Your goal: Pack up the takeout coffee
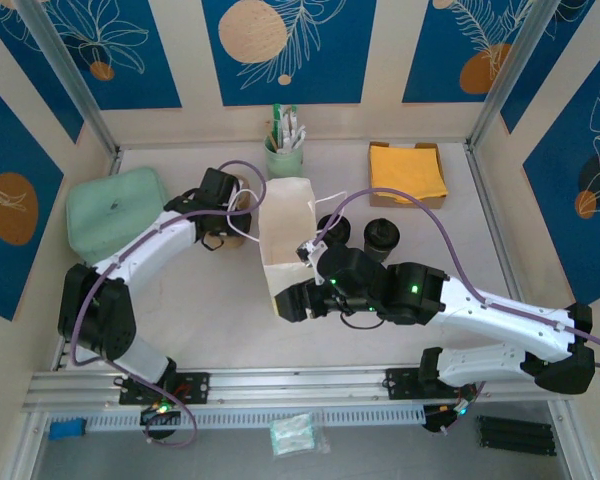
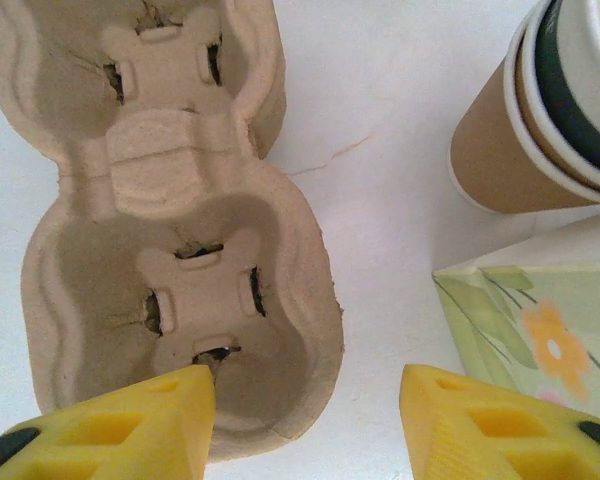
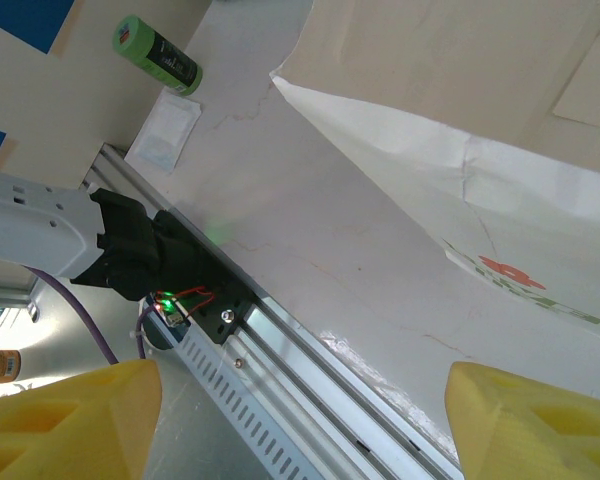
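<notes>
The left pincer (image 2: 305,420) is being held open, empty, over the carrier (image 2: 180,170); the coffee (image 1: 382,238) is standing nearer the right arm (image 1: 500,315).

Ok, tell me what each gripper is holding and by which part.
Nothing is held. The left gripper is open over the cardboard cup tray. The right gripper is open near the paper bag.

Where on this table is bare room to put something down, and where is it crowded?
Bare: the near-left tabletop between the left arm and the paper bag; the right side between the napkins and the right arm. Crowded: cup carrier, bag, lidded coffee cup.
</notes>
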